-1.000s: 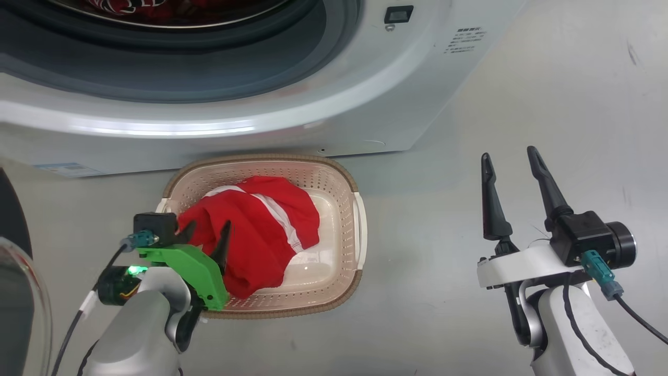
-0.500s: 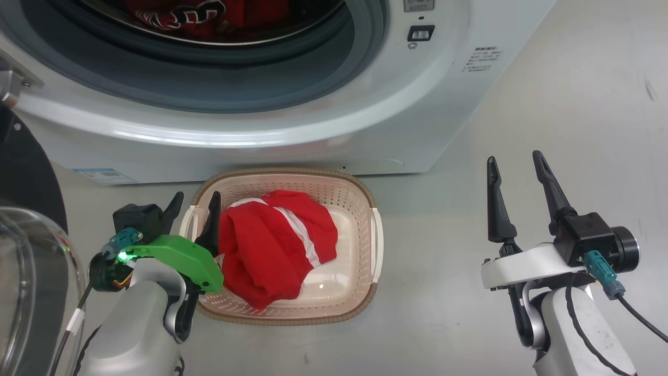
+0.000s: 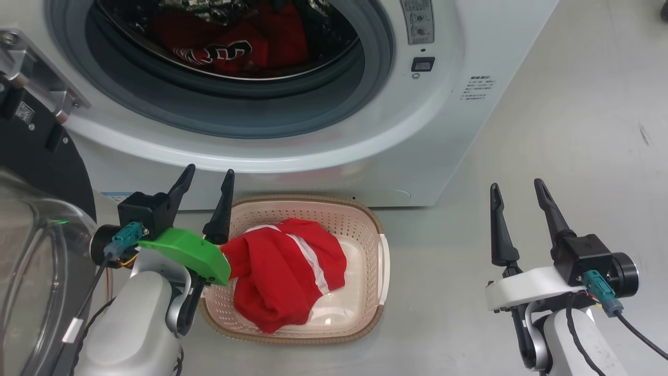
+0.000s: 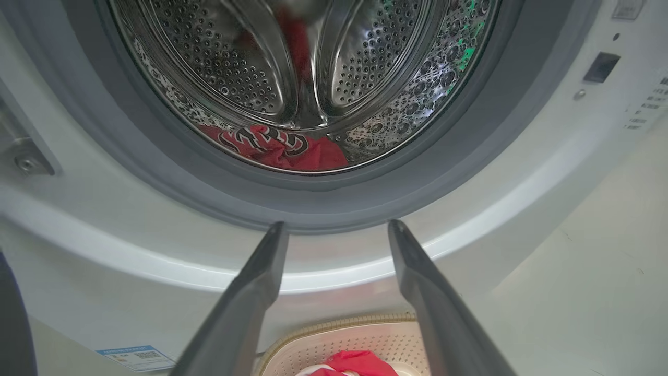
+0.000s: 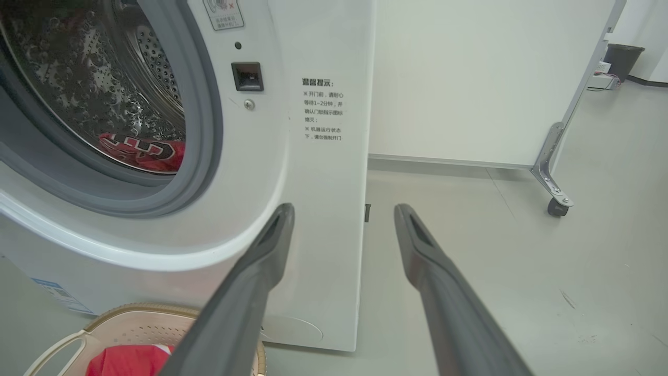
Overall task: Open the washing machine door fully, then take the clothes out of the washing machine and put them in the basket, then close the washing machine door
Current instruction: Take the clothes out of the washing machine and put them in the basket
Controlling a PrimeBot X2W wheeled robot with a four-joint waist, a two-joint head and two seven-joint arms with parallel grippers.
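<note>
You have the washing machine door (image 3: 42, 172) open. One red jersey (image 3: 282, 277) lies in the basket (image 3: 383, 261) before the washing machine (image 3: 443, 130), and a lettered jersey (image 3: 229, 44) waits inside it. Your left gripper (image 3: 210, 171) and right gripper (image 3: 515, 184) are spread wide, empty.

The mouth of the washing machine (image 3: 459, 130) is unblocked: the door (image 3: 36, 162) hangs swung out at the machine's left, walling off that side. A red garment (image 4: 292, 151) lies low in the drum (image 4: 235, 68), free space above it. The basket (image 3: 339, 222) takes up the floor (image 3: 548, 156) at the machine's foot; right of the machine, open floor reaches a wheeled white panel (image 5: 469, 78).
</note>
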